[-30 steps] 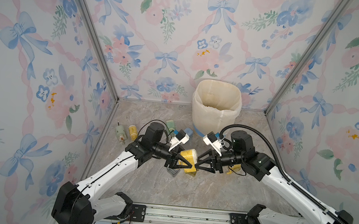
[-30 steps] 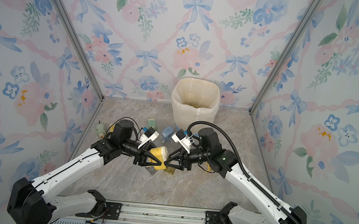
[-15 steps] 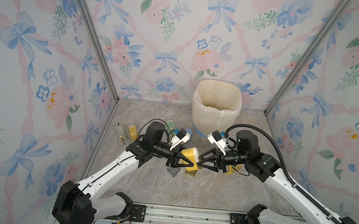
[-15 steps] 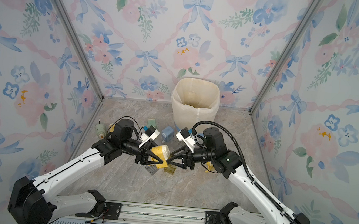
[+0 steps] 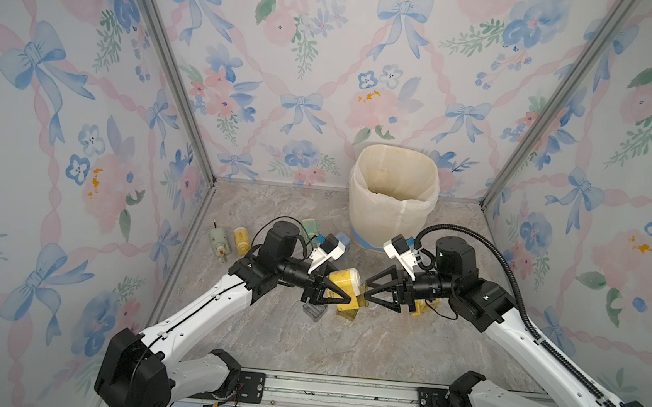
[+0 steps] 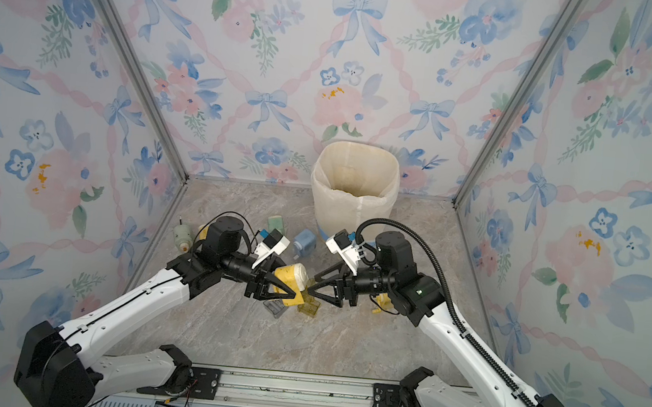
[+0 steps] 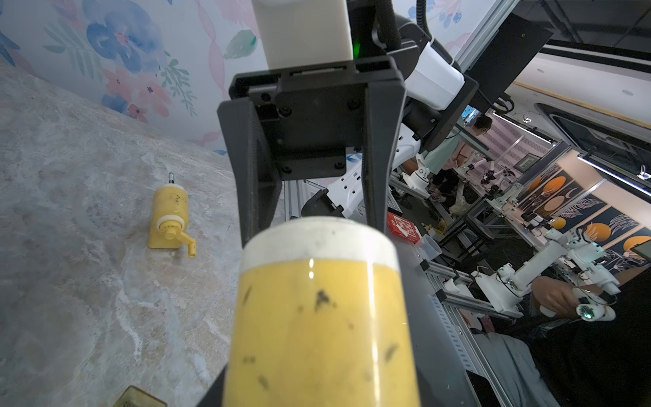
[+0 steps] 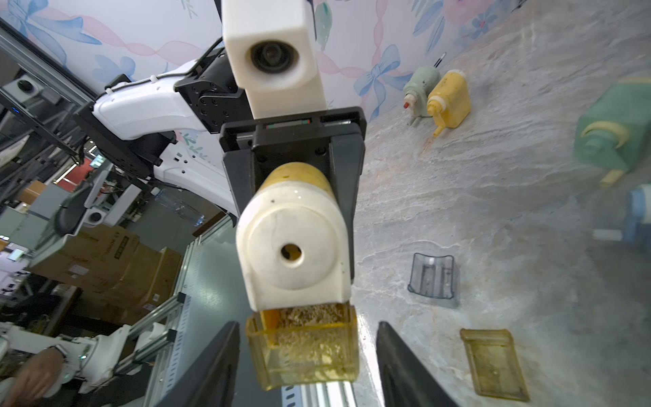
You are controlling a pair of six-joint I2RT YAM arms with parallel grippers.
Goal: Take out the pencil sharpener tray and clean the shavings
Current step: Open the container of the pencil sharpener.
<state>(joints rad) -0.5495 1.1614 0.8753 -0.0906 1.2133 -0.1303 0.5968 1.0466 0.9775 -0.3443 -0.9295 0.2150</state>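
Observation:
My left gripper (image 5: 339,290) is shut on a yellow pencil sharpener (image 5: 344,280) with a cream front end (image 8: 292,246), held lying sideways above the table. The sharpener's body fills the lower middle of the left wrist view (image 7: 317,317). Its yellow see-through tray (image 8: 303,352) sticks partway out of the base and is packed with shavings. My right gripper (image 5: 366,290) faces the sharpener's front end. It is open, and its fingers (image 8: 218,356) stand on either side of the tray with a gap on each side.
A bin with a white liner (image 5: 393,194) stands at the back. Other sharpeners lie around: pale (image 5: 218,241), yellow (image 5: 240,241), green (image 5: 310,227), blue (image 5: 343,240), and yellow (image 5: 422,307) under my right arm. A grey tray (image 5: 313,312) and a yellow tray (image 5: 349,314) lie below the held sharpener.
My right arm has drawn back a little to the right and its jaws have spread wider around the tray. The left gripper and the sharpener have stayed put.

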